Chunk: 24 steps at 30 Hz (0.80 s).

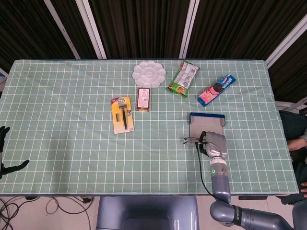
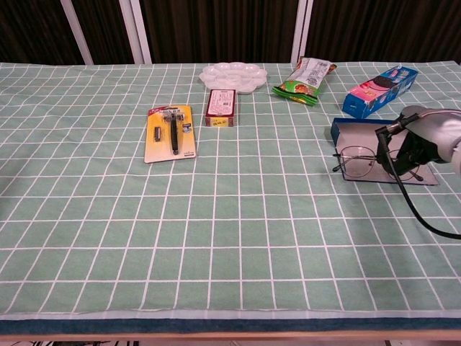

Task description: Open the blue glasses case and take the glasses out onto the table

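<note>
The blue glasses case lies open at the right of the table, its grey inside facing up. My right hand holds the thin-rimmed glasses by the middle. One lens sticks out to the left of the hand, over the case's near left corner in the chest view. Whether they touch the cloth I cannot tell. My left hand shows only as dark spread fingers at the far left edge of the head view, off the table and holding nothing.
A yellow razor pack and a red box lie mid-table. At the back sit a white palette, a green snack bag and a blue-pink cookie pack. A black cable runs from the right hand toward the table's near edge.
</note>
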Each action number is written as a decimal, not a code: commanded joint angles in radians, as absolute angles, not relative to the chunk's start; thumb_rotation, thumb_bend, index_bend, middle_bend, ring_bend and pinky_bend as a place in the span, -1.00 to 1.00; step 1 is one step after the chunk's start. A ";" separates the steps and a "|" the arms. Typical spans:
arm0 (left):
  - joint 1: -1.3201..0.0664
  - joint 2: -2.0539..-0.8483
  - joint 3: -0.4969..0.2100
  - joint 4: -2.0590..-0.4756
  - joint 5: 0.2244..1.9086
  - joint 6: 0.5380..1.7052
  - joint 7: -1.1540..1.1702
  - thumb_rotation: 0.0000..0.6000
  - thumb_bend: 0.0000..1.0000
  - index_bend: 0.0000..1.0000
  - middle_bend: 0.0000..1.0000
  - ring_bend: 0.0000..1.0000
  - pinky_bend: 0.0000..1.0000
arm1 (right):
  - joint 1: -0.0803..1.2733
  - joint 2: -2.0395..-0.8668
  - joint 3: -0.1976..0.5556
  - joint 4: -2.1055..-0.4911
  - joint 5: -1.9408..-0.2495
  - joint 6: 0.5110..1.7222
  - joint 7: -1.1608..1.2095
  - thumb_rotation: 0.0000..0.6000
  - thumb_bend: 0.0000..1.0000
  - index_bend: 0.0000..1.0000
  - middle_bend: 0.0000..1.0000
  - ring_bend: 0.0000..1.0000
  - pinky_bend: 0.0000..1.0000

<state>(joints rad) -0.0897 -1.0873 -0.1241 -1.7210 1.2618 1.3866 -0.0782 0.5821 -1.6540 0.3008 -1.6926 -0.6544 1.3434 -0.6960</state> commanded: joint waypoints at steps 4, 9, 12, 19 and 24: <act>-0.094 -1.082 -0.123 -1.721 1.265 1.378 -0.084 1.00 -0.92 -1.00 -1.00 -1.00 -1.00 | 0.633 -1.726 0.321 -1.698 -0.629 1.362 -0.750 1.00 0.23 0.21 1.00 1.00 1.00; -0.099 -1.076 -0.119 -1.724 1.269 1.364 -0.091 1.00 -0.92 -1.00 -1.00 -1.00 -1.00 | 0.682 -1.822 0.331 -1.658 -0.600 1.371 -0.790 1.00 0.23 0.22 1.00 1.00 1.00; -0.100 -1.073 -0.119 -1.725 1.270 1.359 -0.097 1.00 -0.92 -1.00 -1.00 -1.00 -1.00 | 0.710 -1.884 0.338 -1.621 -0.586 1.371 -0.804 1.00 0.23 0.22 1.00 1.00 1.00; -0.103 -1.067 -0.119 -1.725 1.268 1.352 -0.113 1.00 -0.92 -1.00 -1.00 -1.00 -1.00 | 0.764 -2.004 0.358 -1.527 -0.571 1.370 -0.829 1.00 0.23 0.22 1.00 1.00 1.00; -0.104 -1.064 -0.118 -1.725 1.270 1.348 -0.120 1.00 -0.92 -1.00 -1.00 -1.00 -1.00 | 0.781 -2.052 0.370 -1.479 -0.562 1.367 -0.840 1.00 0.21 0.19 1.00 1.00 1.00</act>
<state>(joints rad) -0.1037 -1.0636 -0.1180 -1.7254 1.2695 1.3481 -0.1198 0.7767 -2.0448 0.3669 -1.4867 -0.5643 1.3683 -0.8358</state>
